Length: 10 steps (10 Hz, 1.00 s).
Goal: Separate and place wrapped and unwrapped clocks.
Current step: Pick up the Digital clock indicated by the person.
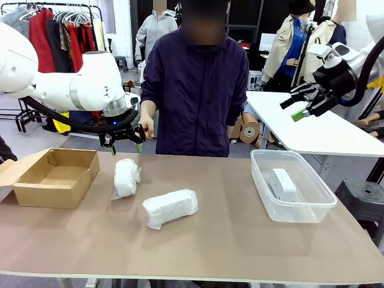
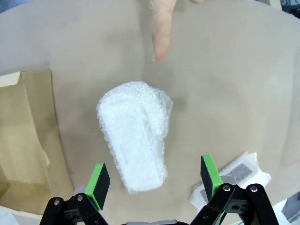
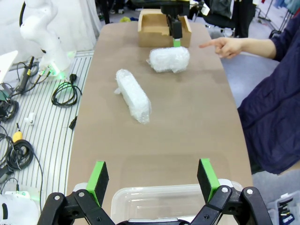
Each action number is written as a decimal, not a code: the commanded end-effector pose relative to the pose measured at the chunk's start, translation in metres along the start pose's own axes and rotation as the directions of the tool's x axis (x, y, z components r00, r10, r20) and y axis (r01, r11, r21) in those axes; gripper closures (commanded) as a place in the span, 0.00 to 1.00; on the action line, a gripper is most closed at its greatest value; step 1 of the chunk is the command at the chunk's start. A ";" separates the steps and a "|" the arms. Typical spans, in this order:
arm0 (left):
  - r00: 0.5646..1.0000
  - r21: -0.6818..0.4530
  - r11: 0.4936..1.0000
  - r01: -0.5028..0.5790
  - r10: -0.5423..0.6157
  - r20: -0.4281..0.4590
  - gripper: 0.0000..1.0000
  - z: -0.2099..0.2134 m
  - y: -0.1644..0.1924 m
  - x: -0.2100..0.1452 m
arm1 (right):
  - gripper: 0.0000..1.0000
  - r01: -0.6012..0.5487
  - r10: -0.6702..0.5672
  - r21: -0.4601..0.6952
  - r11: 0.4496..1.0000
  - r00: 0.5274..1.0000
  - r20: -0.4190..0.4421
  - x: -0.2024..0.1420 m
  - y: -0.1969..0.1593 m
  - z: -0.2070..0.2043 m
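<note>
Brown table (image 1: 228,246) held, left to right: open cardboard box (image 1: 57,177), far wrapped clock (image 1: 126,177), near wrapped clock (image 1: 170,207) lying apart from it, clear plastic tub (image 1: 294,213).

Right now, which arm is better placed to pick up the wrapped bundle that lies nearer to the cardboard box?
The left. The left gripper hangs open just above that wrapped bundle. The right gripper is open too, but it is raised far off, over by the clear tub.

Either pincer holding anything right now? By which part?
Nothing is held. The left pincer hovers open above the farther bubble-wrapped bundle; the right pincer is open in mid-air.
</note>
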<state>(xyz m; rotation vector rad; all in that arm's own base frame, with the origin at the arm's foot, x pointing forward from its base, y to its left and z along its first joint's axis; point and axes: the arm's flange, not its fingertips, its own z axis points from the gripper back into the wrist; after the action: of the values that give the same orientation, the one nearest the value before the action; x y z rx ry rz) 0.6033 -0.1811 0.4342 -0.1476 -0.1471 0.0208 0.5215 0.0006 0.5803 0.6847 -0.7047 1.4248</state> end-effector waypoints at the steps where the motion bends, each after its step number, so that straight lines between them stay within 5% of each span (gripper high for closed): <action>1: 0.999 -0.015 1.000 -0.019 0.019 -0.034 0.00 -0.019 0.007 0.000 | 0.00 -0.012 0.012 -0.001 1.000 1.000 -0.006 -0.001 0.005 -0.001; 10: 0.985 0.002 0.989 -0.147 0.146 -0.087 0.00 -0.072 0.026 -0.010 | 0.00 -0.012 0.012 -0.001 1.000 1.000 -0.006 -0.001 0.005 -0.001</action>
<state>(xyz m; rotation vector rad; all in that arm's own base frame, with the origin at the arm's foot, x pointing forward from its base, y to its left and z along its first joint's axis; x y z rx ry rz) 0.6028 -0.1683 0.3630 -0.1487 -0.0503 0.1338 0.5215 0.0004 0.5803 0.6846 -0.7048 1.4246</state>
